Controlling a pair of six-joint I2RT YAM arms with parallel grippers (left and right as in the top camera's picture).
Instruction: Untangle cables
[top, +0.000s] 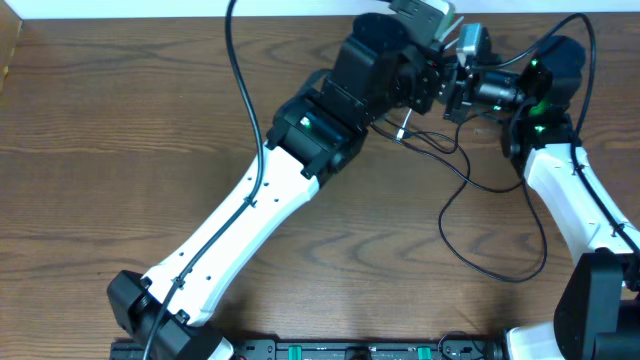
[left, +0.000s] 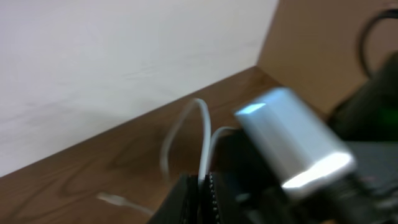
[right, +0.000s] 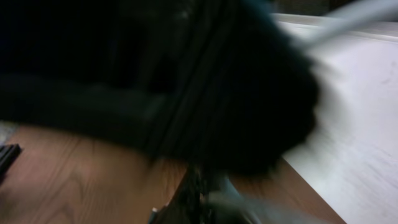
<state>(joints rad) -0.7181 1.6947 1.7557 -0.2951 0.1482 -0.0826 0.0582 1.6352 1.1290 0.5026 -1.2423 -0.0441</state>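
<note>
Two white-shelled arms reach away from the near edge of the wooden table (top: 100, 150): the left arm (top: 250, 210) runs on a long diagonal up to the left gripper (top: 445, 85), and the right arm (top: 570, 195) rises nearer-right of that gripper. Between them, nearer than the left gripper and a little to its right, a thin black cable (top: 444, 222) lies on the wood in one wide, slack loop, its upper end running in under the gripper. Just near-left of the left gripper, a small white plug (top: 403, 131) rests by the black strands. The left gripper's fingers are closed on a white cable (left: 204, 134), which stands up from between them in a narrow arch. The right gripper (top: 465, 92) sits immediately right of the left gripper, almost touching it; its fingers are pressed together, and its own view is too blurred to tell whether they pinch anything. A silver wrist camera (left: 292, 146) sits close beside the left gripper, and a pale wall (left: 93, 62) stands beyond it
</note>
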